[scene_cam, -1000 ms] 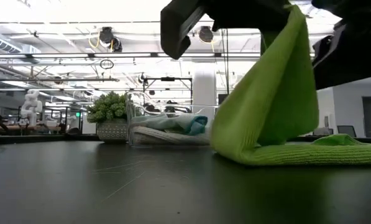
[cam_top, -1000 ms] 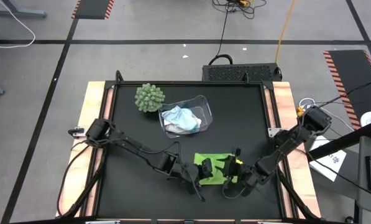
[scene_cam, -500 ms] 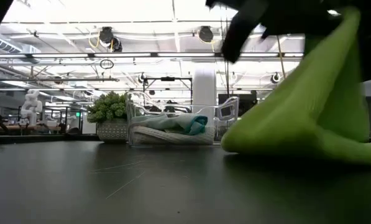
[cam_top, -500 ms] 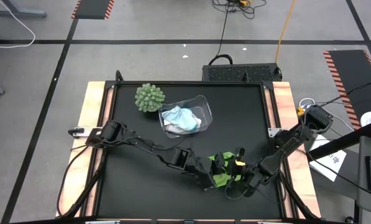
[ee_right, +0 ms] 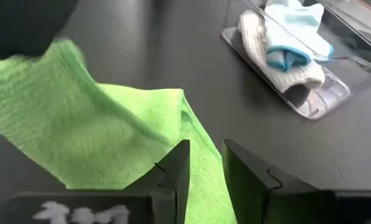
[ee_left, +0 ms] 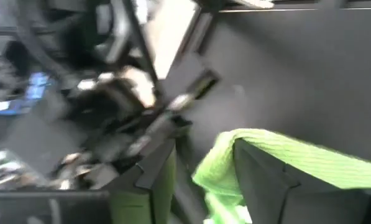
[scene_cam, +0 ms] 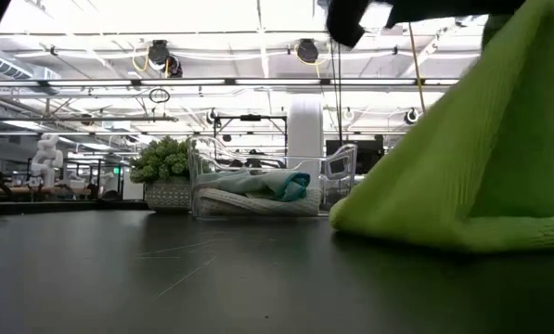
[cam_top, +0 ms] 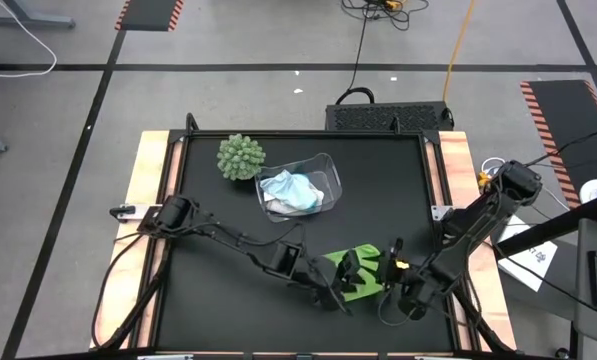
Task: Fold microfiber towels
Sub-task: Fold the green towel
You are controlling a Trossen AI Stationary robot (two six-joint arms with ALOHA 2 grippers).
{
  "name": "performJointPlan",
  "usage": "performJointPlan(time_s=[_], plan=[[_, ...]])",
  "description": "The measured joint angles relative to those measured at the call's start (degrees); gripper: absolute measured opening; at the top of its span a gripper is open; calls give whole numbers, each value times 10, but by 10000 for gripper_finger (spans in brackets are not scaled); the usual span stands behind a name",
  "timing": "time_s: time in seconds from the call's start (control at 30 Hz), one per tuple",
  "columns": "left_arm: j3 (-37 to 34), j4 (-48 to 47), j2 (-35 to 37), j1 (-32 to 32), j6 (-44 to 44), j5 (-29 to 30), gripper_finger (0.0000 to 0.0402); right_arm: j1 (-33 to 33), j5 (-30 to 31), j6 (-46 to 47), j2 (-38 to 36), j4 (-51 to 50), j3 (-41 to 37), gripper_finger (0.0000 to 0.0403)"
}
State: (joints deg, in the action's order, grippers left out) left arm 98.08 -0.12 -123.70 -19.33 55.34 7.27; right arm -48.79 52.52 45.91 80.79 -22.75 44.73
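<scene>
My right tool pinches the green towel's edge; my left tool is open beside it on the desk.

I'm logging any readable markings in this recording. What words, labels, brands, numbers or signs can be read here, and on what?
None can be read.
Sheet of paper right of the table: dark print, too small to read.
Right gripper: pale marks on its body, too blurred to read.
Lime green towel, clear bin with its cloths, spiky plant: no text shows.
</scene>
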Motion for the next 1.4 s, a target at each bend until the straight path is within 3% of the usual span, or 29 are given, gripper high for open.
performJointPlan(time_s=[0.4,0.53,0.67,0.83,0.93,1.17,1.4], plan=[[0,-18,0,-10,-29,100,175,-24,-1,0,-19,-3,0,84],[0,-78,2,-28,-80,210,175,-28,-1,-1,-18,-3,0,84],[0,-211,20,-46,-201,314,175,-33,-3,6,-18,-2,0,84],[-8,-360,60,-53,-412,263,175,-34,-4,13,-18,12,-5,84],[-48,-359,82,-63,-457,254,175,-34,-53,2,-18,45,-24,84],[-215,-288,178,-78,-539,317,175,-26,-164,-53,-2,136,-76,84],[-379,-146,307,-74,-574,322,175,-20,-184,-11,-5,172,-80,84]])
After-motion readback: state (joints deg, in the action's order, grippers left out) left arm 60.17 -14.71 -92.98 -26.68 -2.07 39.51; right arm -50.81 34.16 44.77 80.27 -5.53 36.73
